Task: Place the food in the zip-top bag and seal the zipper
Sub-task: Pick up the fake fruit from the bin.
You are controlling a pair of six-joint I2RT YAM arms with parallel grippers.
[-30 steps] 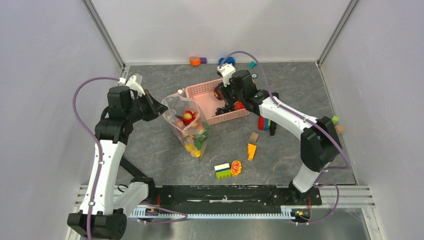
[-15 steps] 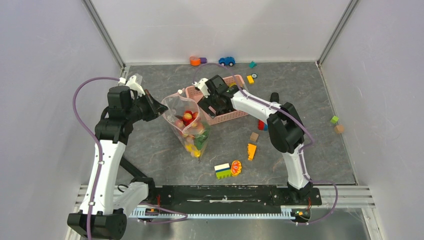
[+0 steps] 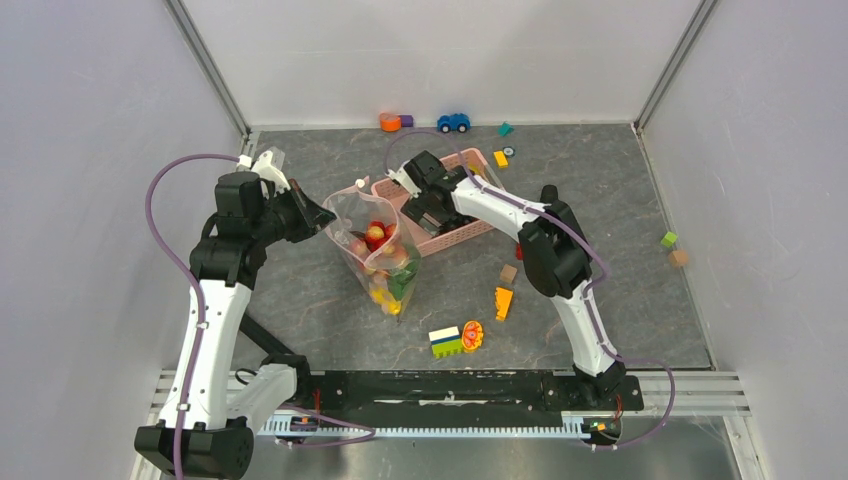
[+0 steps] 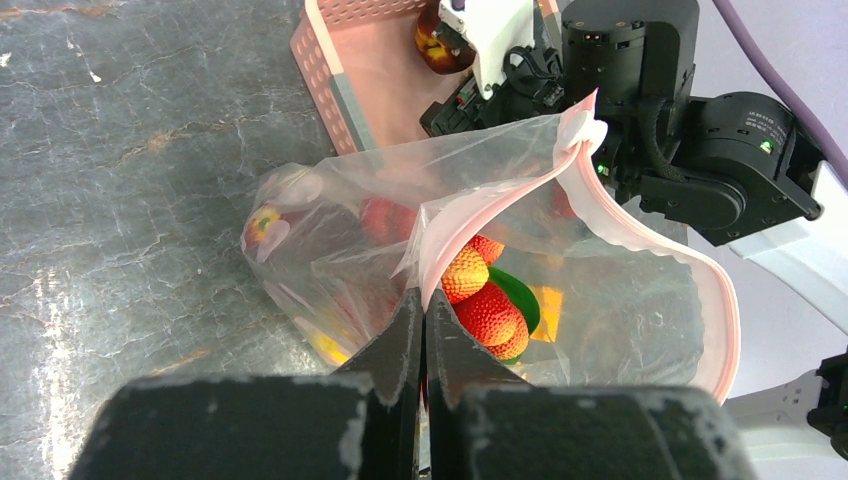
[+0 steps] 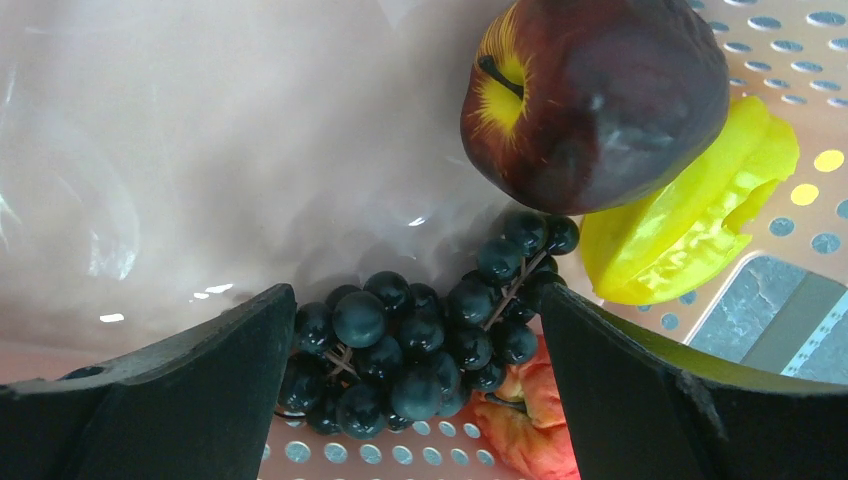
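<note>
Two pincers. The left gripper (image 4: 422,305) is clamped tight on the mouth edge of the zip-top bag (image 4: 620,270), at its pink zipper (image 4: 725,320). The bag gapes just ahead, strawberries (image 4: 490,315) inside. The right gripper (image 5: 417,300) is spread wide over the pink basket (image 5: 790,40), gripping nothing. Dark red apple (image 5: 600,100) ahead, dark berries (image 5: 420,340) between its fingers.

1. Between the right gripper's (image 5: 415,300) black fingers (image 5: 160,400), the berries (image 5: 420,345) are blue-black.
2. Beyond those fingers, the apple (image 5: 600,95) is dark red with a yellow flare at its stem, and the lobed fruit (image 5: 690,225) is bright yellow.
3. At the left gripper's (image 4: 422,305) black fingers (image 4: 390,350), the zip-top bag (image 4: 330,210) is clear and its zipper (image 4: 490,210) is pale pink.
4. Past those fingertips, the strawberries (image 4: 485,315) are pebbled orange-red.
5. The basket (image 4: 320,60) is pink; the table (image 4: 130,150) is marbled grey.
</note>
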